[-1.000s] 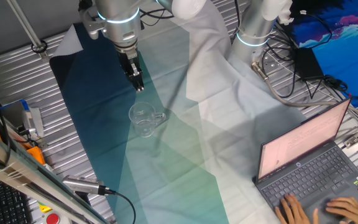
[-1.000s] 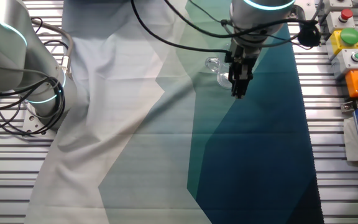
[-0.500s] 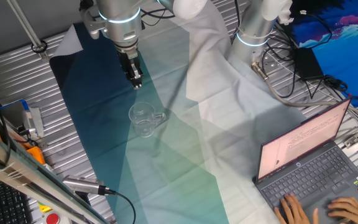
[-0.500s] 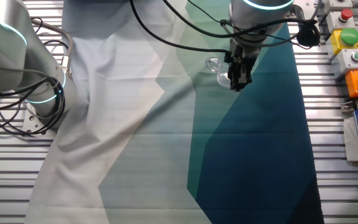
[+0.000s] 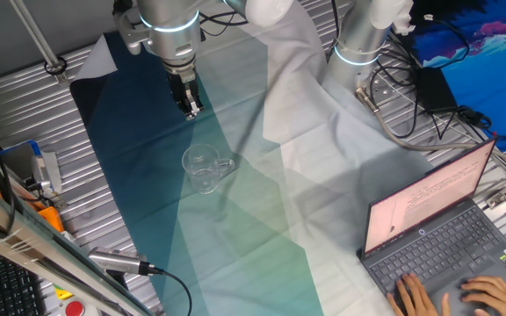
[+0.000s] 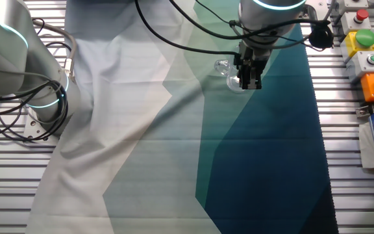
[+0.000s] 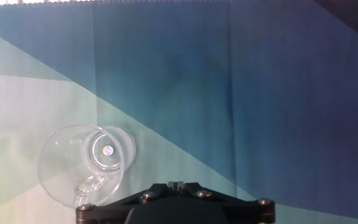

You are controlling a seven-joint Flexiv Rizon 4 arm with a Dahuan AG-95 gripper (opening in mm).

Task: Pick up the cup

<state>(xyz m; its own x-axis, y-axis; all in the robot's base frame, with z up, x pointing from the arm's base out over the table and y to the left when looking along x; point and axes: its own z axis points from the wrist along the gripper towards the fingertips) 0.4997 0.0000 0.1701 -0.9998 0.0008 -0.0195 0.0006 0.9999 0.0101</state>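
cup [image 5: 204, 168]: upright on the cloth-covered worktop [image 5: 262, 228], handle toward the laptop [image 5: 442, 230]
hand [image 5: 191, 110]: above, apart from cup; fingers look clenched; grasping nothing
advice: spread fingers; centre over rim; descend straight

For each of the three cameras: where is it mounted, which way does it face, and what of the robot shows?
One fixed view: high, at the laptop side; arm and gripper above the cup.
The other fixed view: high, opposite side; gripper partly hides the cup.
Hand view: looks down; only the hand's black base shows, cup lower left.
All three share the cup and cloth.
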